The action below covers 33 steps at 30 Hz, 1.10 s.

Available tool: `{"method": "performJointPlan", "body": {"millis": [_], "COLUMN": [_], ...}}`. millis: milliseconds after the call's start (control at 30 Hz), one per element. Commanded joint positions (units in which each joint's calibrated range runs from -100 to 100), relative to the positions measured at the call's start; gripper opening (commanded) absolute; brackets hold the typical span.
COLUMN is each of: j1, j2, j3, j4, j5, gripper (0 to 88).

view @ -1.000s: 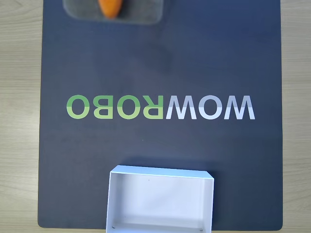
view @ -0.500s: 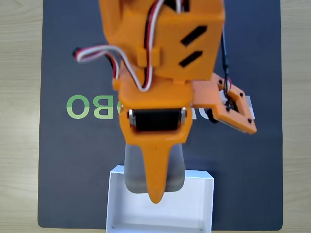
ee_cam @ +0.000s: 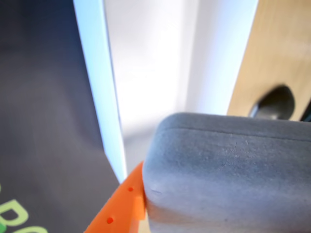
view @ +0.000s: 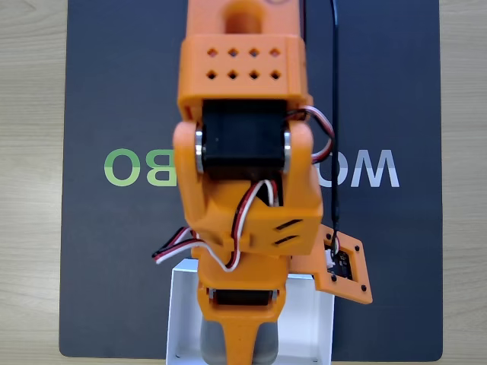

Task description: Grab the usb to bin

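While my arm stretches down the middle of the dark mat (view: pixel 114 289), I take the white bin (view: pixel 181 319) as my landmark and read everything from it, left to right in the fixed view. Left of the bin lies bare mat with the green letters (view: pixel 141 167) well above it. Over the bin's middle hangs my claw (view: pixel 242 351), clamped on the gray usb block (view: pixel 266 346): the block's rounded edges peek out on either side of my orange finger (view: pixel 240 334), inside the bin's walls as seen from above. Right of the bin my wrist camera bracket (view: pixel 344 272) juts out over the mat.

In the wrist view the usb block (ee_cam: pixel 228 179) sits directly against my orange jaw (ee_cam: pixel 121 206), and the bin's white floor (ee_cam: pixel 150 73) lies straight beyond it, its left wall (ee_cam: pixel 99 87) running away from me. So the block is already above the drop spot; I judge that only letting go remains, though I cannot tell how high it hangs over the floor.

Half a second ago the block straddled the bin's far wall; now it is further in, over the bin's interior, and my arm covers less of the lettering.
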Motion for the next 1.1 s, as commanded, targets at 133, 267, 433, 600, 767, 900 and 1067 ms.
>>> {"method": "performJointPlan", "body": {"millis": [133,267,433,600,767,900,1067], "j1": [0.1,-0.2,-0.7,-1.4,-1.6,-1.6,-1.5], "j2": [5.0,6.3,6.4,6.6,6.3,6.3,6.3], "j3": [-7.4,-8.2,-8.2,-8.2,-7.5,-7.5,-7.5], "j4": [-5.1,-5.7,-5.7,-5.8,-6.1,-6.0,-5.6], "j5": [0.1,0.3,2.4,4.1,4.4,4.4,6.0], "gripper": [24.9,24.9,25.8,25.9,31.3,38.3,47.9]}}
